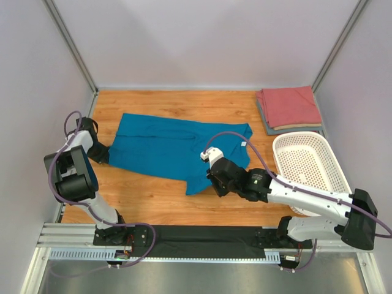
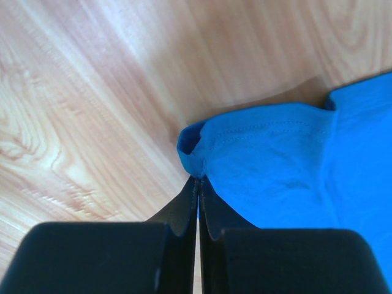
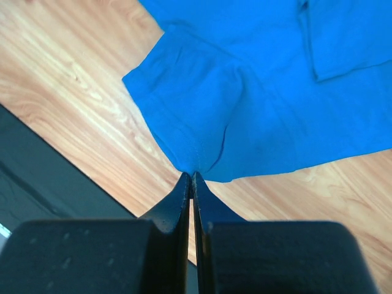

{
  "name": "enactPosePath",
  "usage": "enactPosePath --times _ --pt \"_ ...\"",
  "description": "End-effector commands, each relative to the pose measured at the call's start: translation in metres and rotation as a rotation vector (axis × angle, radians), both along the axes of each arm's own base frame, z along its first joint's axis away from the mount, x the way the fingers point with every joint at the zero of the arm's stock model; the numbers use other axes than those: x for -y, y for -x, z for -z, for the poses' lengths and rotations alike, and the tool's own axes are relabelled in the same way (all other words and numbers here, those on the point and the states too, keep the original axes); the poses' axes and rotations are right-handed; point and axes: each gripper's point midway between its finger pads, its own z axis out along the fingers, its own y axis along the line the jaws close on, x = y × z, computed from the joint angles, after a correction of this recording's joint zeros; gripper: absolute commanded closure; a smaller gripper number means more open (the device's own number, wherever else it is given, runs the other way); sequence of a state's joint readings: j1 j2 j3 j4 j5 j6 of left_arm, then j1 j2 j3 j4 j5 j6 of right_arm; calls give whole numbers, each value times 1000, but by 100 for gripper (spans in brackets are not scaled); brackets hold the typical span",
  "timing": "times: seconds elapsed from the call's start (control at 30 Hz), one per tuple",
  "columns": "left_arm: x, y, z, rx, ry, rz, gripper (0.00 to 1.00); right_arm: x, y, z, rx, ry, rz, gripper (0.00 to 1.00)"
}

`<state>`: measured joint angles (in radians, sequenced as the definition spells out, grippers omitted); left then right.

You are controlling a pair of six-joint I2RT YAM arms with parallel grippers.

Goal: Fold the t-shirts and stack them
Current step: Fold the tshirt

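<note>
A teal-blue t-shirt (image 1: 174,147) lies spread across the middle of the wooden table. My left gripper (image 1: 103,153) is at its left edge, shut on a hemmed corner of the cloth (image 2: 202,156); the jaws meet on the fabric (image 2: 198,179). My right gripper (image 1: 215,180) is at the shirt's near right corner, shut on that edge (image 3: 202,153), with the tips pinching it (image 3: 193,174). A folded salmon-red t-shirt (image 1: 289,105) rests on a folded grey-blue t-shirt (image 1: 274,128) at the back right.
A white perforated basket (image 1: 306,162) stands at the right, just behind my right arm. A black strip (image 3: 55,177) and the metal rail (image 1: 73,236) run along the near table edge. Grey walls close in the left, back and right.
</note>
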<state>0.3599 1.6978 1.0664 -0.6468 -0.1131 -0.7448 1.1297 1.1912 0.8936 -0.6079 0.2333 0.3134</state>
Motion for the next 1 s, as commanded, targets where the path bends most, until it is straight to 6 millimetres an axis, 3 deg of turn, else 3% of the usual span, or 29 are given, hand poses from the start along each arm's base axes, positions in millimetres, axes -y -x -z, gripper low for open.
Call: enactPosePath --times 0.0,0.33,0.53,0.6,0.97 --pt "-5 -11 -11 15 -29 33 100 -7 -13 -25 25 -48 13 100" --pt "-3 -27 -52 57 -70 38 100 -3 -64 -51 37 -79 85 100" --pt "0 -40 -69 78 -83 47 100 12 -99 -58 60 -15 135 100" --pt "-2 -41 -72 61 -107 54 100 17 -115 -77 97 -16 150 100" --pt "-2 -48 -89 63 -170 95 100 26 -133 -120 186 -7 160 100"
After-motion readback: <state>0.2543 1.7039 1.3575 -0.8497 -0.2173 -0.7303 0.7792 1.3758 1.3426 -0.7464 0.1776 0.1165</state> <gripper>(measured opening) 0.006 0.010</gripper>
